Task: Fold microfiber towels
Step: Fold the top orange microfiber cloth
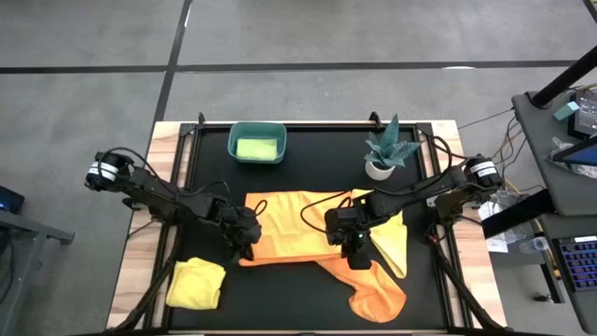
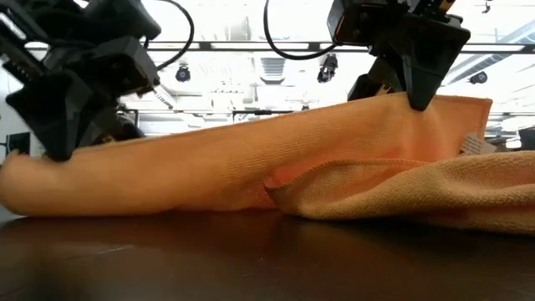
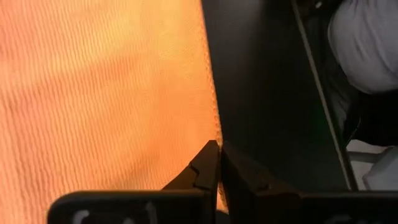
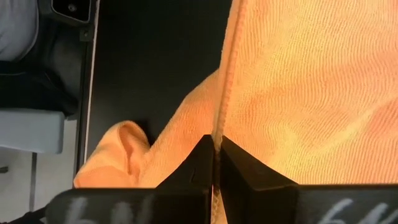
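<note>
An orange microfiber towel (image 1: 298, 233) lies spread across the middle of the black table mat, partly over a yellow towel (image 1: 396, 245). My left gripper (image 1: 245, 250) is shut on the orange towel's left end, low over the mat. My right gripper (image 1: 354, 252) is shut on the same towel's near edge farther right, and it stands higher in the low view (image 2: 415, 102). The cloth slopes up from left to right between the two grippers. More orange cloth (image 1: 378, 291) lies bunched on the mat near the front right. My left gripper pinches the orange towel's hemmed edge (image 3: 214, 121) between its two fingertips, slanting down at it. The cloth (image 2: 50, 180) there sits low, bulging just above the mat. My right gripper pinches the hemmed edge (image 4: 222, 106) of the orange towel between its two fingertips, slanting down from above. That edge (image 2: 393, 104) is lifted off the mat. The cloth hangs from it and its lower part rests on the table.
A teal bin (image 1: 233, 140) holding a lime green towel (image 1: 256, 147) stands at the far edge. A small potted plant (image 1: 387, 154) stands far right. A folded yellow towel (image 1: 196, 283) lies at the near left. Bare mat lies along the front.
</note>
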